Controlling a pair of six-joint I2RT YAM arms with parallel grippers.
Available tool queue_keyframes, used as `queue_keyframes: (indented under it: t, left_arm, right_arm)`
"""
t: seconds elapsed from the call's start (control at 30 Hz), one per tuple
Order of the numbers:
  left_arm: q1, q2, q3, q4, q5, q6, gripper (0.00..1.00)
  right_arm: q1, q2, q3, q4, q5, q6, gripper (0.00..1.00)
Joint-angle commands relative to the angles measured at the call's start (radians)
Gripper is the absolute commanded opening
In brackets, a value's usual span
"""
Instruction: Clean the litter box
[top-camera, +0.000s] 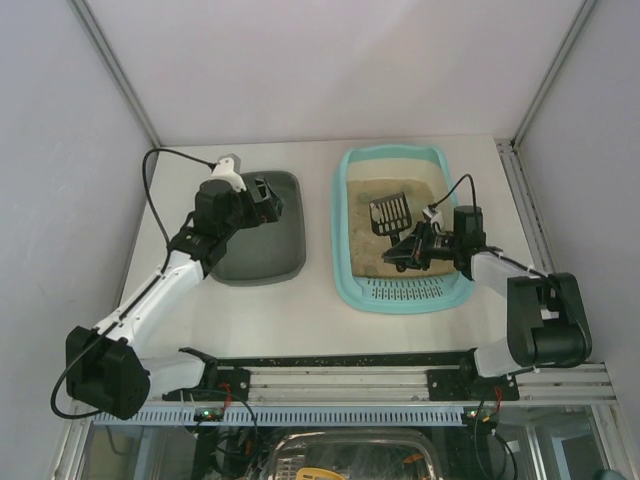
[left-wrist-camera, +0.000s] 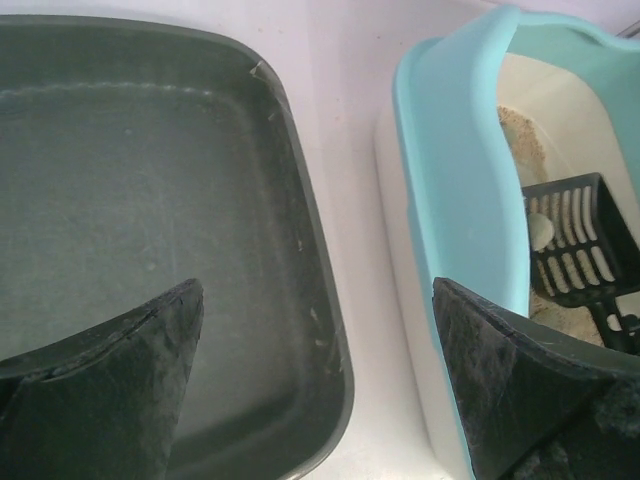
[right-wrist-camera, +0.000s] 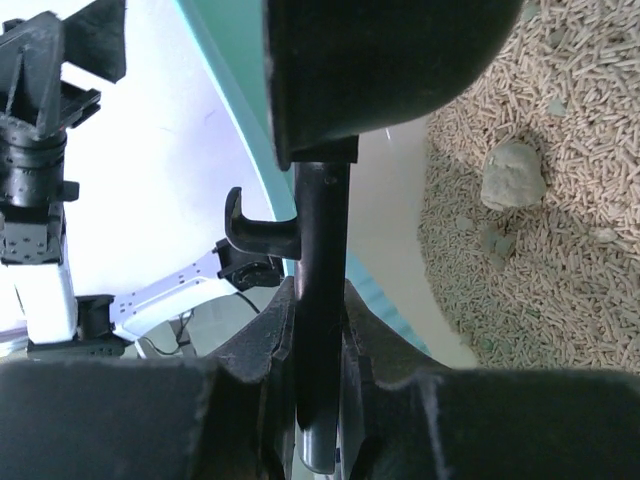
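Note:
The turquoise litter box (top-camera: 342, 235) stands right of centre with tan litter (top-camera: 400, 190) inside and its slotted grille (top-camera: 410, 291) at the near end. My right gripper (top-camera: 417, 248) is shut on the handle of a black slotted scoop (top-camera: 390, 214), held over the litter. In the right wrist view the handle (right-wrist-camera: 322, 250) runs between my fingers (right-wrist-camera: 430, 330), and a grey clump (right-wrist-camera: 513, 175) lies on the pellets. My left gripper (top-camera: 270, 198) is open and empty above the right side of the grey tray. In the left wrist view a pale lump (left-wrist-camera: 540, 232) lies on the scoop (left-wrist-camera: 585, 240).
A dark grey-green tray (top-camera: 262, 245) sits left of the litter box, with a narrow strip of white table (left-wrist-camera: 350, 200) between them. The litter box's wall (left-wrist-camera: 460, 200) rises beside the left gripper's right finger (left-wrist-camera: 510, 390). Enclosure walls stand at the back and sides.

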Motion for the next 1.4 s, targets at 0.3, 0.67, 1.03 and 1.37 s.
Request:
queue_keyframes:
  t: [0.3,0.67,1.03,1.37]
  left_arm:
    - [0.017,-0.079,-0.071,0.018,-0.015,0.108,1.0]
    - [0.021,-0.081,-0.08,0.022,-0.014,0.124,1.0]
    - [0.021,-0.076,-0.076,0.023,-0.023,0.136,1.0]
    - [0.03,-0.075,-0.081,0.018,-0.017,0.143,1.0]
  right_arm:
    - [-0.022,-0.196,-0.34,0.929,0.007,0.272,0.0]
    - [-0.048,-0.086,-0.355,1.125,-0.013,0.443,0.0]
    - [-0.02,0.147,-0.246,1.302,-0.109,0.668,0.0]
    - [-0.074,0.203,-0.238,1.455,-0.096,0.82,0.0]
